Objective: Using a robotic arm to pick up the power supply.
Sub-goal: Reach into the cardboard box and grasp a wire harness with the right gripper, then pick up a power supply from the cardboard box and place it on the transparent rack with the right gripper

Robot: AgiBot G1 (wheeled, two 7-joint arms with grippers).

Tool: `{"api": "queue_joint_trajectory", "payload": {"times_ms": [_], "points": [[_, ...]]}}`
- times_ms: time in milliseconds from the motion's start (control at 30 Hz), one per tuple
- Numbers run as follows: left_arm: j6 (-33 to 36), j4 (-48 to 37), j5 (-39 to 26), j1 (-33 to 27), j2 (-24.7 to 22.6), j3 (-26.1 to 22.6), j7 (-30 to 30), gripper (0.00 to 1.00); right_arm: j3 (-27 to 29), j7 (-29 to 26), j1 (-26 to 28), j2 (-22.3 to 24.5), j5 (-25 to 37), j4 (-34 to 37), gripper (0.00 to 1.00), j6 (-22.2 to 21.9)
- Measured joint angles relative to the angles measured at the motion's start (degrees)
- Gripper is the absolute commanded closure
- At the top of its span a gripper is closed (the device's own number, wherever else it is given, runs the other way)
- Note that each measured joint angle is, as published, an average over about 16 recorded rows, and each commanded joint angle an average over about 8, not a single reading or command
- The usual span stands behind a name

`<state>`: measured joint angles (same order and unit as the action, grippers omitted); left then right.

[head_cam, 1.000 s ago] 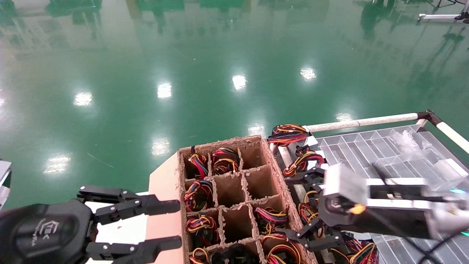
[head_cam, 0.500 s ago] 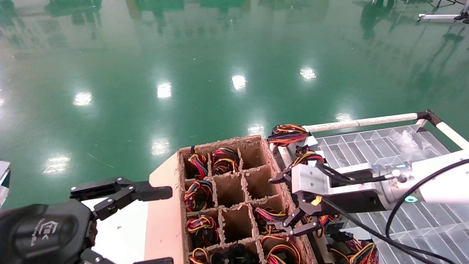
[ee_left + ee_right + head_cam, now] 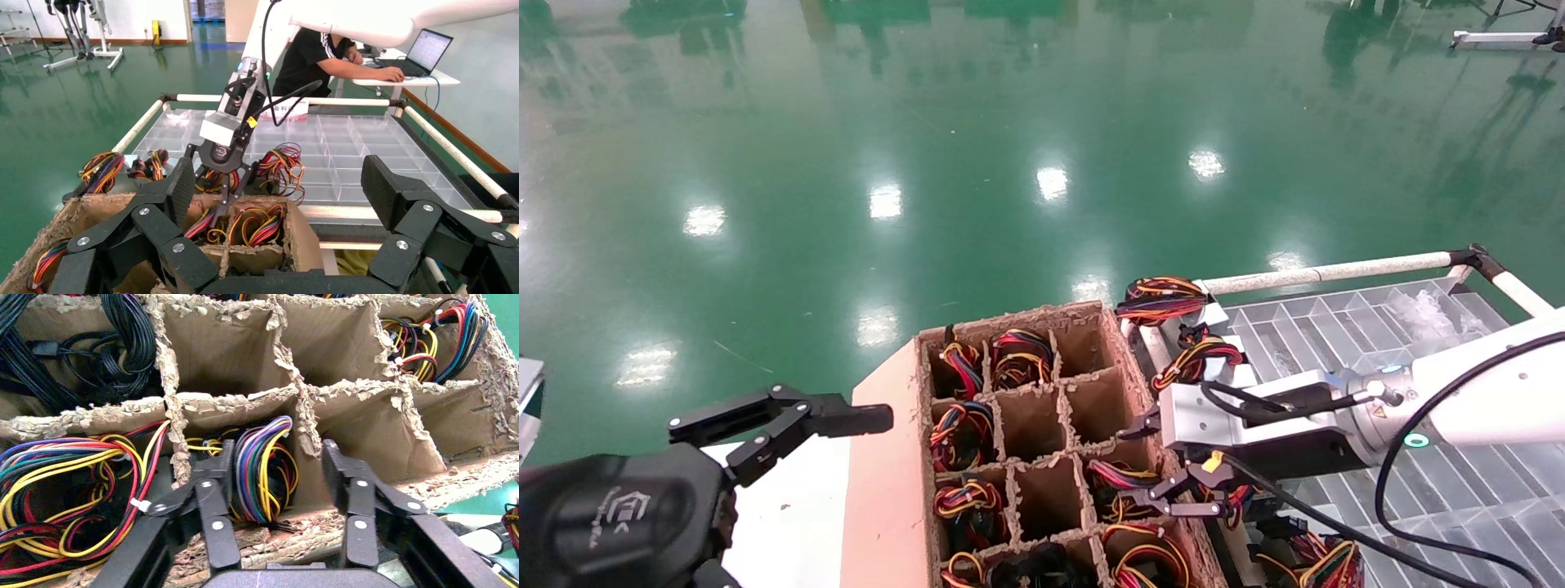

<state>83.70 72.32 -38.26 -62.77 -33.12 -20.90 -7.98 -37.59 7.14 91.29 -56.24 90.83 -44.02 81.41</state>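
Two black fingers (image 3: 220, 478) of the right gripper (image 3: 1152, 465) are standing apart, gripping nothing, just above the right-hand edge of the brown cardboard divider box (image 3: 1042, 392). Between these fingers, in the cell directly below, a tied coil of purple, yellow, red and black wires (image 3: 263, 471) is lying; this coil is topping the power supply (image 3: 1120, 482), whose metal body is hidden inside the cell. One finger is hanging at the coil's side, the other beside the torn cardboard partition (image 3: 306, 425) next to it. Behind the gripper, the white-silver robotic arm (image 3: 1459, 400) with its grey wrist box (image 3: 1197, 416) and black cable (image 3: 1385, 498) is reaching across a clear plastic compartment tray (image 3: 1336, 335). Beyond the gripper, further cells of the box are holding similar wire coils, while others are showing bare cardboard. Well to the left of the box, the left gripper (image 3: 846, 490) is hovering with its fingers spread wide, empty, over a white surface (image 3: 789, 523). Farther off, a glossy green floor (image 3: 928, 163) is extending away.
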Motion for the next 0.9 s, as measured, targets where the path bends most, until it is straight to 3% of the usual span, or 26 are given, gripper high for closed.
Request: {"api": "queue_joint_trajectory", "payload": {"times_ms": [533, 900], "points": [[0.0, 0.0, 0.01, 0.0, 0.0, -0.01, 0.0, 0.0, -0.92, -2.51, 0.2, 0.8, 2.41, -4.8, 1.0, -0.62], [-0.01, 0.0, 0.01, 0.0, 0.0, -0.01, 0.01, 0.0, 0.76, -4.17, 1.78, 2.53, 0.72, -8.12, 1.0, -0.5]]}}
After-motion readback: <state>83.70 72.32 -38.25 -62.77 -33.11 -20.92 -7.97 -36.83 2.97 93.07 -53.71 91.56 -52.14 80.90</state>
